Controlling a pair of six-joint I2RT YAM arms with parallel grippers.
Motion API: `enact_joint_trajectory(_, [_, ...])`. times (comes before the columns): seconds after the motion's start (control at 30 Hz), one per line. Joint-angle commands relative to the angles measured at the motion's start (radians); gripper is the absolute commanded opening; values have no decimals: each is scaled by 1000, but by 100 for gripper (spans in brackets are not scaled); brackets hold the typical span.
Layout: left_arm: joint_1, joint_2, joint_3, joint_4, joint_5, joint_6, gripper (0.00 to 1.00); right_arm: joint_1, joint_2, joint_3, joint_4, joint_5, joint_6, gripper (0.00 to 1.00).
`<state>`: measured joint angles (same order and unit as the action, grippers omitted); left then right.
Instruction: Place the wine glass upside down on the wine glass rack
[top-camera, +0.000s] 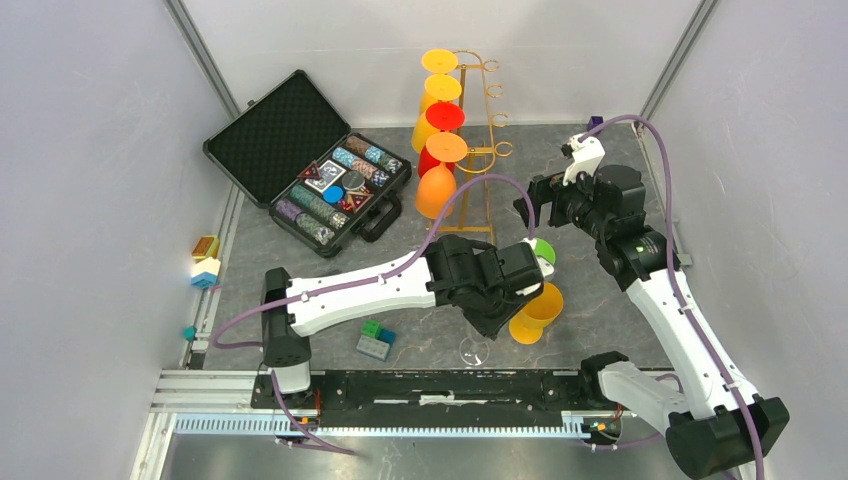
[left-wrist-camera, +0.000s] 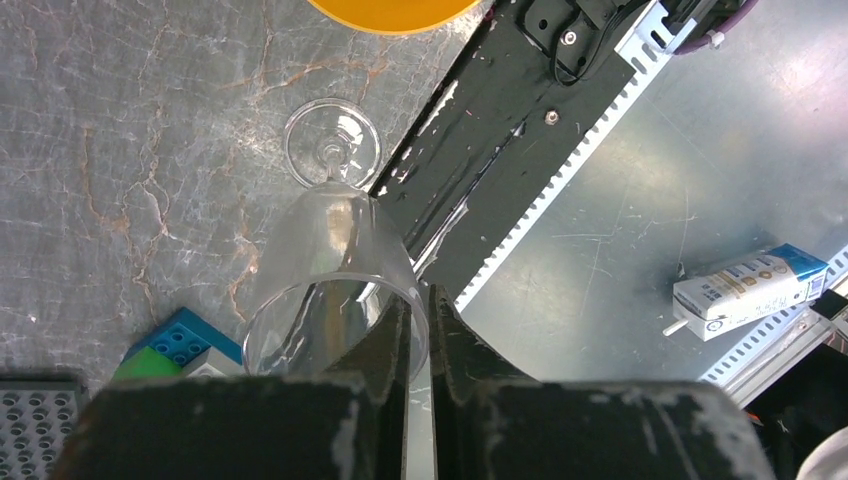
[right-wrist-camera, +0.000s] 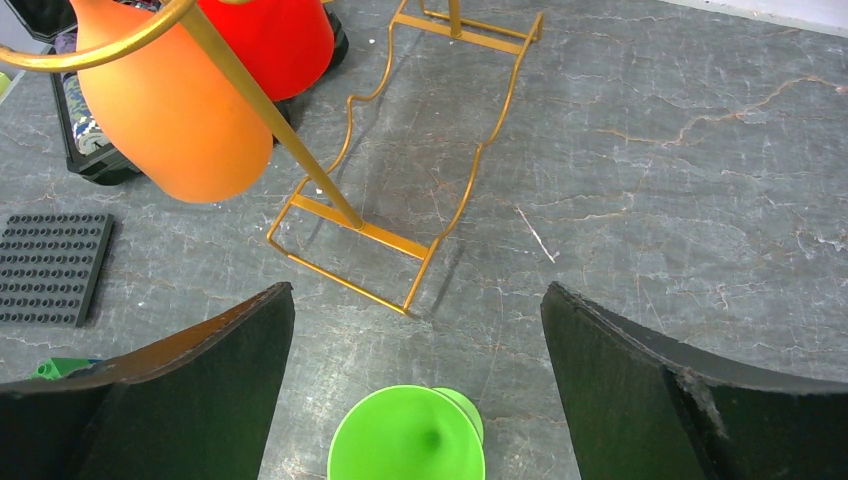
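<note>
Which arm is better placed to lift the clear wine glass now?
Left. The left tool pinches the clear wine glass at the rim; the right tool hangs open over a green glass.

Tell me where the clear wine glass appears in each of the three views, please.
Top external: the clear wine glass shows faintly at low centre, left of the yellow glass.
Left wrist: the clear wine glass fills the centre, its rim pinched by the left end effector.
Right wrist: not in it.
Shared landmark: the yellow glass, at the left wrist view's top edge.
</note>
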<state>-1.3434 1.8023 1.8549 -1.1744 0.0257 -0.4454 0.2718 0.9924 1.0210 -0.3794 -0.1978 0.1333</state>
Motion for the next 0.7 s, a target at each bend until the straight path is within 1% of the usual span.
enact_joint_trajectory(0.0, [-5, 6, -7, -5, -51, 50, 3, -5, -3, 33, 26, 4, 3, 98])
enact_joint_trajectory(0.1, [-7, 4, 6, -18, -76, 45, 2, -5, -4, 33, 26, 2, 3, 97])
enact_joint_trajectory(0.33, [21, -8, 110, -68, -138, 31, 2, -6, -2, 43, 25, -6, 7, 98])
enact_joint_trajectory(0.53, [126, -83, 130, -39, -73, 12, 2, -5, -1, 63, 21, -13, 12, 97])
enact_joint_trajectory(0.67, [222, -163, 104, 19, 20, 12, 2, -5, 4, 96, 12, -17, 15, 98])
